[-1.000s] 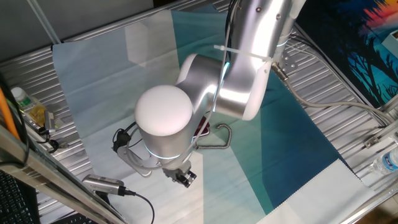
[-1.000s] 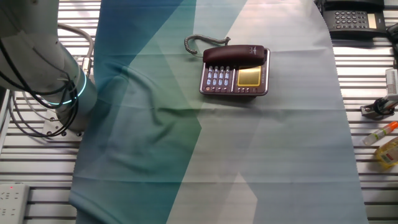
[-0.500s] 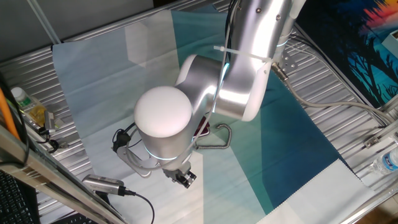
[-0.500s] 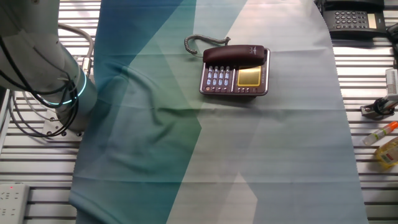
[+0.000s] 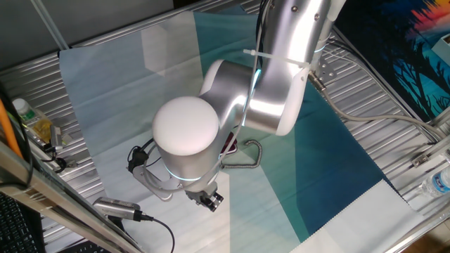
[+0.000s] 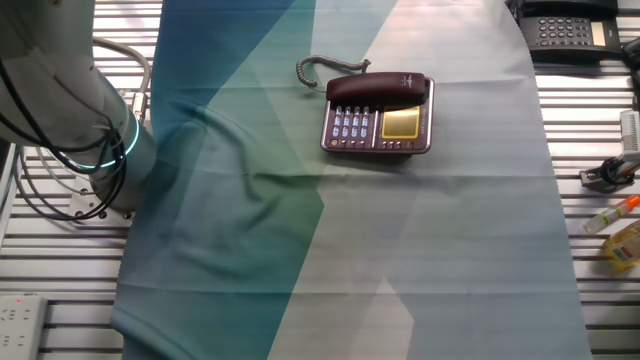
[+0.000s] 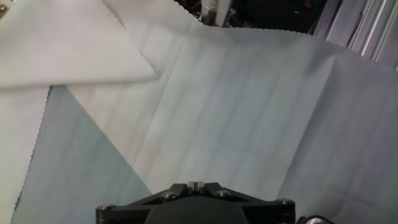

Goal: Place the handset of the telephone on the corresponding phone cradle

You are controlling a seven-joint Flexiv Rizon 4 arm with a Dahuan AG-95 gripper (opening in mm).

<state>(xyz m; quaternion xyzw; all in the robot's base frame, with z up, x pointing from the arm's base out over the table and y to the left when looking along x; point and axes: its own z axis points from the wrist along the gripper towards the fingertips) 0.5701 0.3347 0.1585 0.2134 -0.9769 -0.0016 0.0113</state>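
The dark-red telephone sits on the cloth with its yellowish display and white keys facing up. The handset lies along the phone cradle, the long strip on the base's far side. Its silvery coiled cord curls off to the left. In one fixed view the arm hides nearly all of the telephone; only a red sliver and the cord show. My gripper hangs low over pale cloth, well away from the telephone. In the hand view its fingertips are pressed together, shut on nothing.
A grey cylindrical device with a black cable lies near my gripper. A second black phone sits at a far corner. Bottles and a marker lie on the metal slats, and the arm's base stands beside the cloth.
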